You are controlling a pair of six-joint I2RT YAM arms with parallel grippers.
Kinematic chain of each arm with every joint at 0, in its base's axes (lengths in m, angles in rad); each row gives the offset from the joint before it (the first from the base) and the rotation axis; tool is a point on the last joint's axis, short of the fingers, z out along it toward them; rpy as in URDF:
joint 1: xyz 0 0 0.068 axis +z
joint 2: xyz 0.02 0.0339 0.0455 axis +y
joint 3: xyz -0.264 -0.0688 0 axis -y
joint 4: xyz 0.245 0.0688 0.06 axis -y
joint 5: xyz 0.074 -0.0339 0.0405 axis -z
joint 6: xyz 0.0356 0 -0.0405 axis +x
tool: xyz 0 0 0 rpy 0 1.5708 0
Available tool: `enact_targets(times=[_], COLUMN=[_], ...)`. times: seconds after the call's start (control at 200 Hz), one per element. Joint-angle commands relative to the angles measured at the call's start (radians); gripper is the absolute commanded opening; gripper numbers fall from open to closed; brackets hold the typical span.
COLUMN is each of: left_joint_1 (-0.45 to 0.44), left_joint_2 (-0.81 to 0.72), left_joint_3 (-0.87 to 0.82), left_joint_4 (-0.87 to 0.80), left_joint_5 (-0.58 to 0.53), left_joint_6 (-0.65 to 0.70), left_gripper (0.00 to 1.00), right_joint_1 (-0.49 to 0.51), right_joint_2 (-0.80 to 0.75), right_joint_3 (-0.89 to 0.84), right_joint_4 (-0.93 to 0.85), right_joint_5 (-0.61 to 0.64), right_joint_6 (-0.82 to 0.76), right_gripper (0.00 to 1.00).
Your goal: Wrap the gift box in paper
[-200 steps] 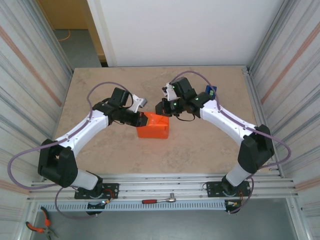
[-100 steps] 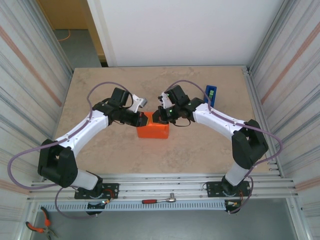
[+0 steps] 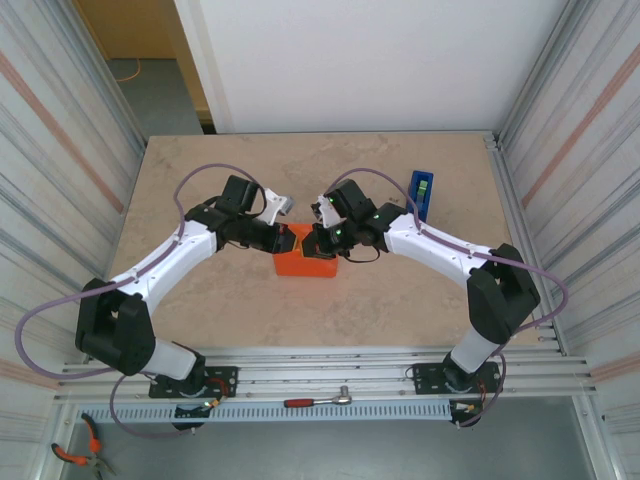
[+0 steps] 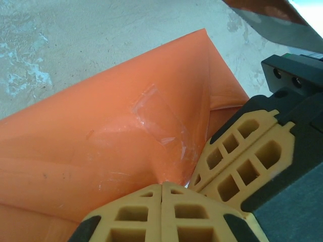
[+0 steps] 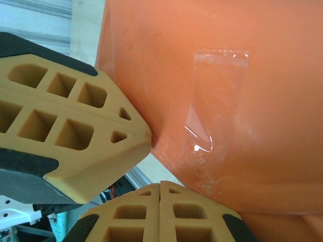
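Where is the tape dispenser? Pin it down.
Top view: the blue tape dispenser sits on the table's far right, just beyond the right arm, apart from the orange paper.

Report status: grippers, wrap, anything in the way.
Left gripper and right gripper shut, tips on the paper. Paper folded into a parcel, tape strip on it. Tape dispenser sits apart, nothing blocking.

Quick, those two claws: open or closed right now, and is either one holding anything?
Left gripper: jaws shut, tips pressed against the orange paper, nothing visibly held.
Right gripper: jaws shut, tips at the paper's edge, nothing visibly held.
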Motion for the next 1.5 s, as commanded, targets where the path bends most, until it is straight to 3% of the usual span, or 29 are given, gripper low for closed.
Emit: enact_targets(times=[0.0,0.21,0.546,1.047,1.348,1.493], left_joint_1=[-0.001,-0.001,-0.001,-0.001,-0.001,-0.001], left_joint_2=[0.010,0.008,0.006,-0.003,-0.003,0.000], left_joint_3=[-0.034,-0.035,-0.035,-0.042,-0.041,-0.042], left_joint_4=[-0.040,-0.039,-0.034,-0.031,-0.029,-0.030], left_joint_5=[-0.034,-0.035,-0.032,-0.033,-0.030,-0.027], left_joint_6=[0.016,0.015,0.015,0.012,0.013,0.014], left_gripper=[0.00,0.00,0.00,0.00,0.00,0.00], right_joint_1=[0.000,0.006,0.110,0.121,0.117,0.071], right_joint_2=[-0.017,-0.021,-0.210,-0.163,-0.282,-0.283], right_joint_3=[-0.033,-0.072,-0.249,-0.206,-0.223,-0.163], right_joint_4=[-0.021,0.001,0.209,0.213,0.160,0.132], right_joint_5=[0.043,0.158,0.425,0.395,0.406,0.370], right_joint_6=[-0.010,-0.013,-0.054,-0.032,-0.017,-0.020], right_gripper=[0.00,0.00,0.00,0.00,0.00,0.00])
